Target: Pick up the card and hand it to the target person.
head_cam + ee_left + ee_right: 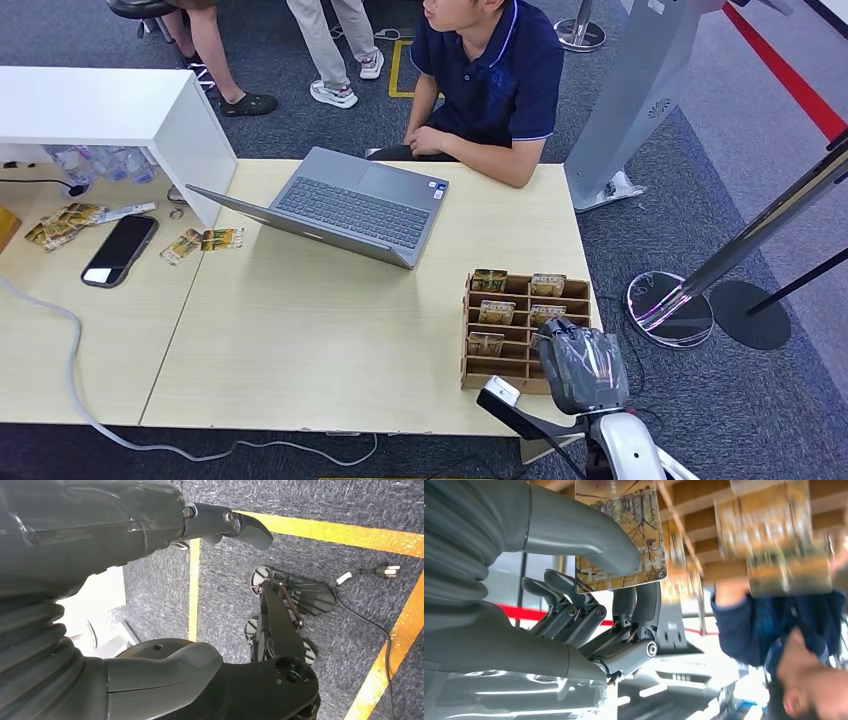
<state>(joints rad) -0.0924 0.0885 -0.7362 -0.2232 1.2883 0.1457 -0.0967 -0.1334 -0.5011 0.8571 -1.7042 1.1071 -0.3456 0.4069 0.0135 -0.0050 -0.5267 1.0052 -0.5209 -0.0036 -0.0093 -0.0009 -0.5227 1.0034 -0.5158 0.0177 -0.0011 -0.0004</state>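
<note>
Pinching a card (621, 535) between thumb and fingers (644, 602), the right hand (583, 368) sits at the wooden card rack (522, 330), which stands on the table (330, 330) at about 4 o'clock from the open laptop (340, 205). In the right wrist view the thick thumb lies across the card's printed face and the dark fingers stand behind it, so the grip looks already made; the card seems still at its slot, among other cards (781, 540) standing in the rack. To do this step well, I judge the hand should lift the card straight out along the slot, without twisting, so that it does not catch the wooden dividers or pull the neighbours over. The pinch covers only the upper part of the card, so a slow lift is safer. After that, the seated person in the navy polo shirt (495, 80), at about 12 o'clock from the rack behind the laptop, is probably the target. The left hand (150, 535) hangs over the carpet floor (300, 505), its fingers apart and holding nothing.
</note>
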